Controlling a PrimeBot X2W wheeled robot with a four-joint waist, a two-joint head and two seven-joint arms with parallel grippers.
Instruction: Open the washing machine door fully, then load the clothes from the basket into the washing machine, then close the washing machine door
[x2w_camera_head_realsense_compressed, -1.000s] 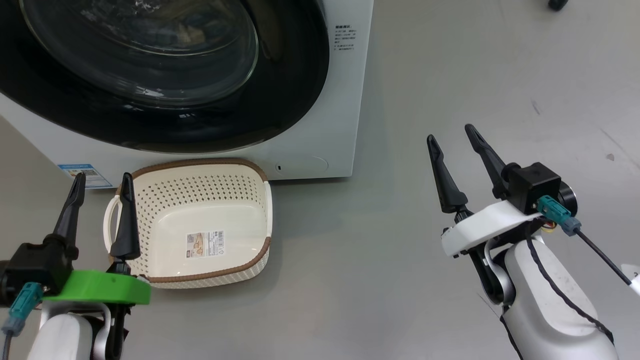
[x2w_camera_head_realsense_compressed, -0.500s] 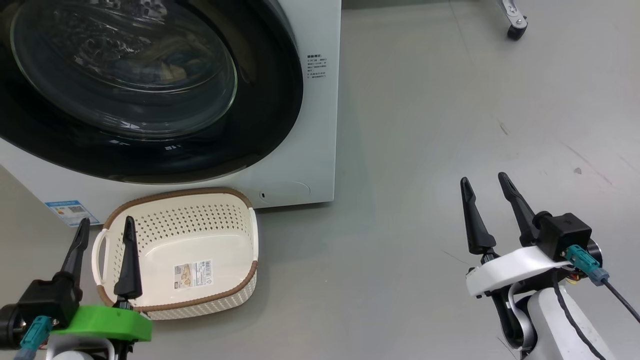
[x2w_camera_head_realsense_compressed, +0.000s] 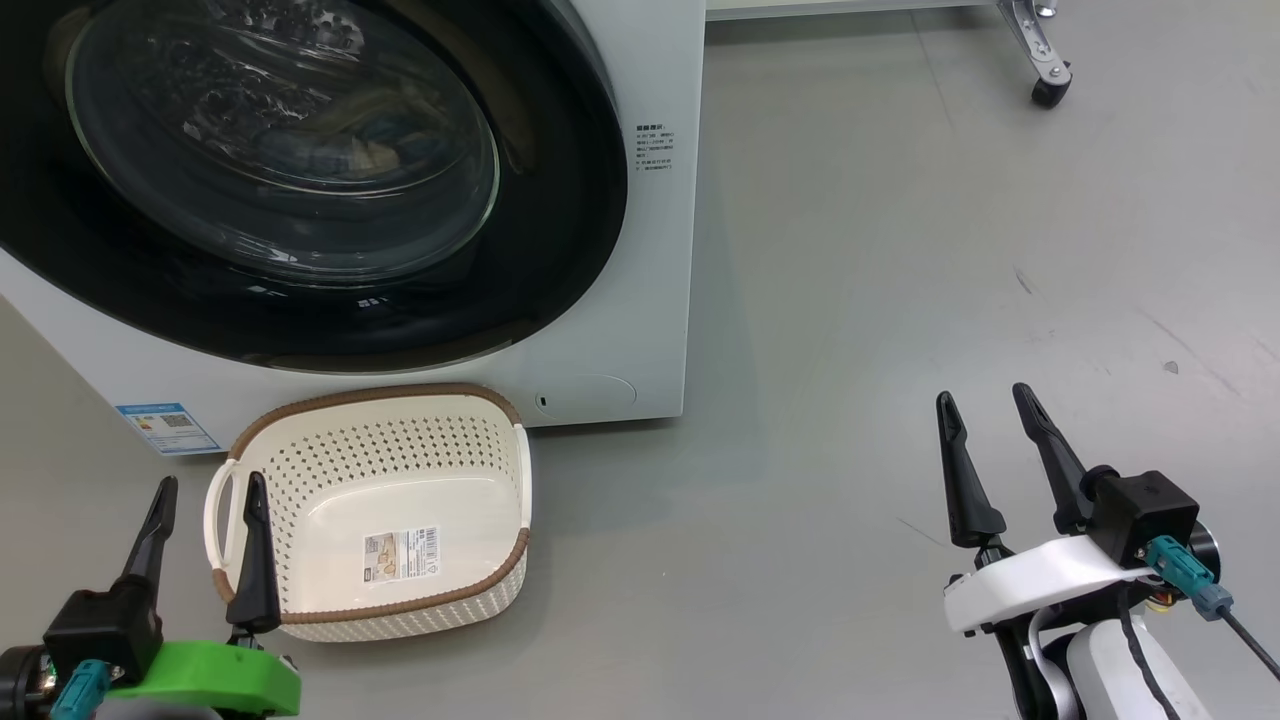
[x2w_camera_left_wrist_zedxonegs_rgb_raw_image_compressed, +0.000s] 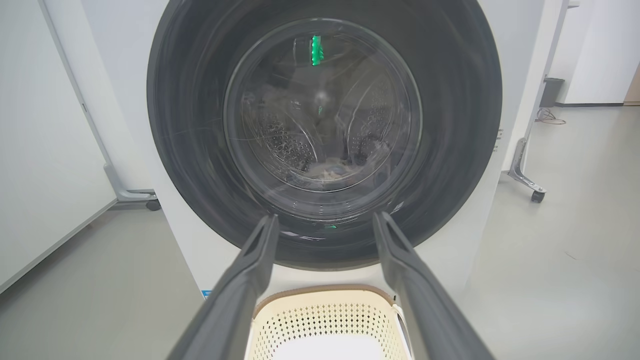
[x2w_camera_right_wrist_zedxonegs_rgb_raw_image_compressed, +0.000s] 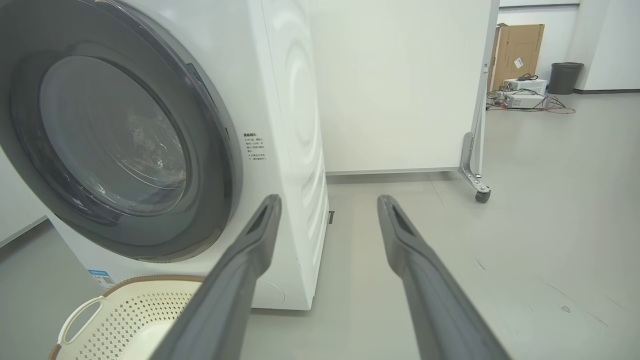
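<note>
The washing machine (x2w_camera_head_realsense_compressed: 655, 300) stands at the upper left with its door (x2w_camera_head_realsense_compressed: 560, 250) closed flat against the front. A pale bundle of clothes (x2w_camera_head_realsense_compressed: 372, 152) shows dimly through the glass. In front of it on the floor sits the basket (x2w_camera_head_realsense_compressed: 380, 395), with nothing in it and the barcode label showing on its bottom. My left gripper (x2w_camera_head_realsense_compressed: 212, 483) is open just before the basket's left handle and holds nothing. In the left wrist view its fingers (x2w_camera_left_wrist_zedxonegs_rgb_raw_image_compressed: 250, 270) point at the door (x2w_camera_left_wrist_zedxonegs_rgb_raw_image_compressed: 200, 150) above the basket (x2w_camera_left_wrist_zedxonegs_rgb_raw_image_compressed: 325, 312). My right gripper (x2w_camera_head_realsense_compressed: 982, 393) is open over bare floor to the machine's right.
Grey floor (x2w_camera_head_realsense_compressed: 900, 300) stretches to the right of the machine. A white wheeled partition (x2w_camera_right_wrist_zedxonegs_rgb_raw_image_compressed: 400, 85) stands behind it, with a caster (x2w_camera_head_realsense_compressed: 1046, 92) on the floor. A cardboard box (x2w_camera_right_wrist_zedxonegs_rgb_raw_image_compressed: 517, 55), a grey bin (x2w_camera_right_wrist_zedxonegs_rgb_raw_image_compressed: 565, 77) and cabled equipment (x2w_camera_right_wrist_zedxonegs_rgb_raw_image_compressed: 525, 100) sit far back.
The head camera has moved, so the machine and basket sit lower in the picture. Both grippers have drawn back toward me, still open. The basket and door have not moved.
</note>
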